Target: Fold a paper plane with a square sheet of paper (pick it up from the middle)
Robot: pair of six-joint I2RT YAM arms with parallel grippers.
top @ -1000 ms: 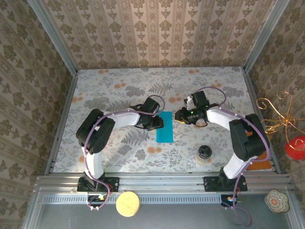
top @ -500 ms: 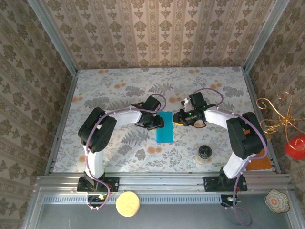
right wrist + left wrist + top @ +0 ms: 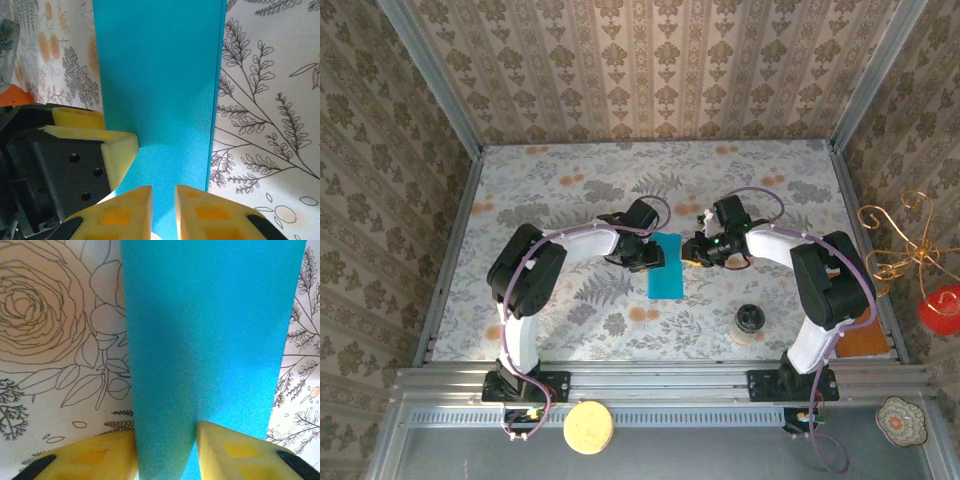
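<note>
Now the paper lies in the middle of the table as a tall rectangle, btwn both arms. The left gripper has its fingers partway apart w/ the paper lying flat under the gap, so it doesn't look gripped. The right gripper is nearly closed at the right edge; can't tell if it's pinching. Prob. the next fold. To do it well: hold the left side firm, take the top layer only, lift slow, line up edges before pressing, and no tugging, since thin paper creases wrong easily.
</note>
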